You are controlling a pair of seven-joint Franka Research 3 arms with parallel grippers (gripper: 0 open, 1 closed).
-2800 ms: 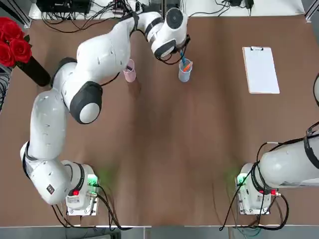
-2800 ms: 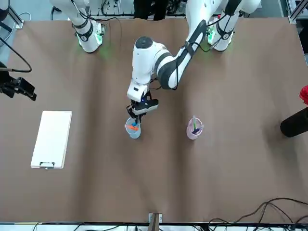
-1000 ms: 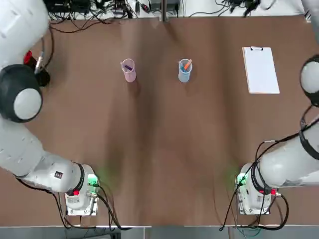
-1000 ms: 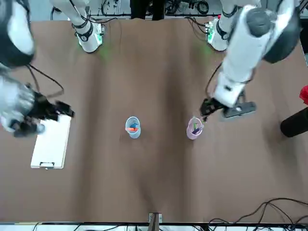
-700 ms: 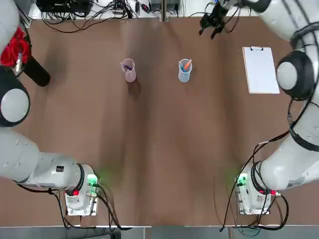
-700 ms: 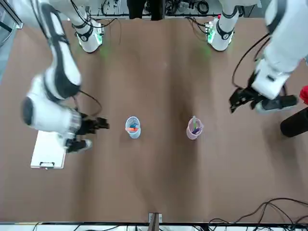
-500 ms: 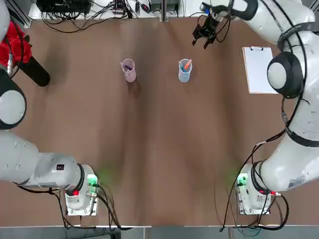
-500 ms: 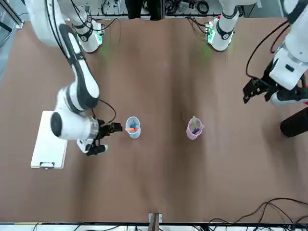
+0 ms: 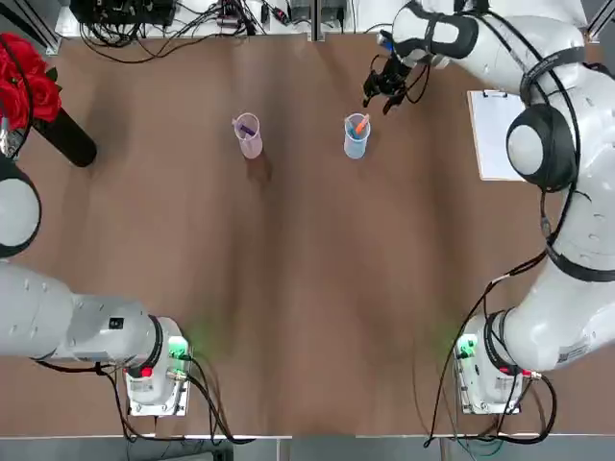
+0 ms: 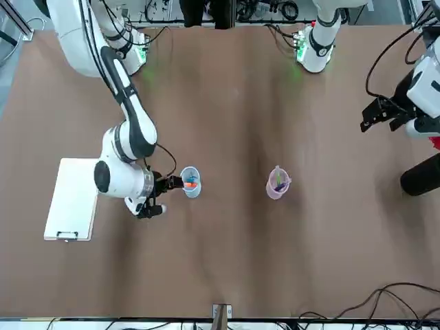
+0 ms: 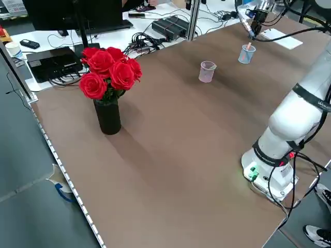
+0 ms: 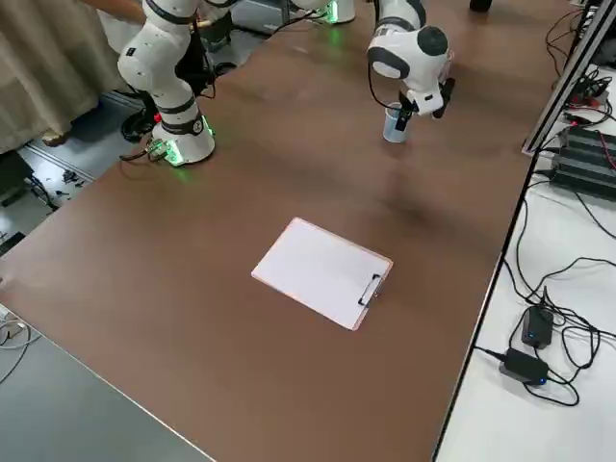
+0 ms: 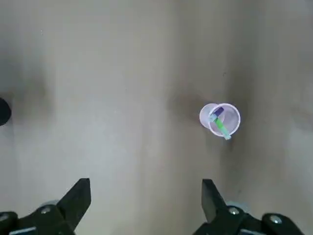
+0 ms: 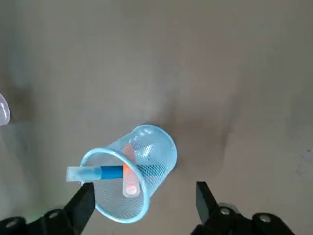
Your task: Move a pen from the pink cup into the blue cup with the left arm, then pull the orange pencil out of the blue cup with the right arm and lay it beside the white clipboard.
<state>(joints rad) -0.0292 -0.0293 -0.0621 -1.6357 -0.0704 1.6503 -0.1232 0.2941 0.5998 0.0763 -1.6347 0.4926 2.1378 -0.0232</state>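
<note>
A: Where is the orange pencil point(image 14: 129, 178)?

B: It stands in the blue cup point(image 14: 128, 174), leaning beside a blue pen point(image 14: 95, 172). The right gripper point(image 9: 379, 89) hovers just beyond the cup, on its far right, pointing down, fingers spread and empty.

A: And the left gripper point(image 10: 385, 115)?

B: Released, empty, raised well away at the left; the pink cup point(image 13: 220, 118) is far from it.
</note>
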